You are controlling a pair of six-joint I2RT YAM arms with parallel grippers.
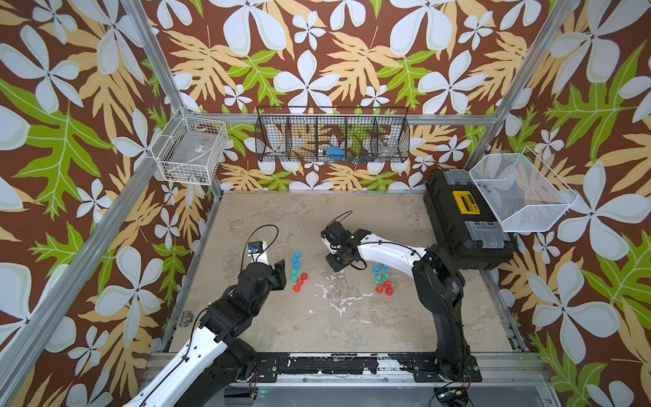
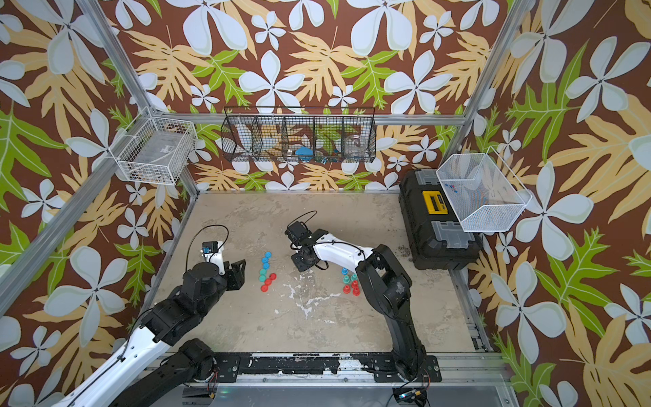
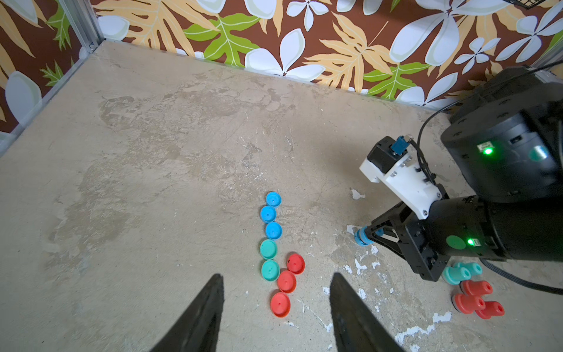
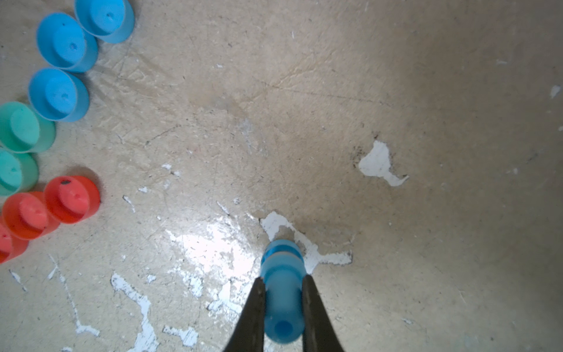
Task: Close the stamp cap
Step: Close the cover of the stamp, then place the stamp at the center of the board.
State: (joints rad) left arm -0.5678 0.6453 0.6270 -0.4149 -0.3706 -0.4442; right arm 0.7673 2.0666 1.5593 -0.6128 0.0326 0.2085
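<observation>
Blue stamp (image 4: pixel 281 259) work, early stage: pinching it tight between both fingers of right gripper (image 4: pixel 283 279), low over bare tabletop (image 4: pixel 396 91), near middle. Holding left gripper (image 3: pixel 276 275) fingers apart, empty, above row of loose caps (image 3: pixel 269 250). Not yet capping anything; needing to meet blue cap (image 3: pixel 273 199) and press. Pointing long axis along fingers, broad stamping end outward and slightly down, handle end back toward wrist.

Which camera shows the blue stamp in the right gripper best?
The right wrist view: the blue stamp is close and large, clamped in the right gripper. The left wrist view shows it small, from the side. In both top views the gripper hides it.
</observation>
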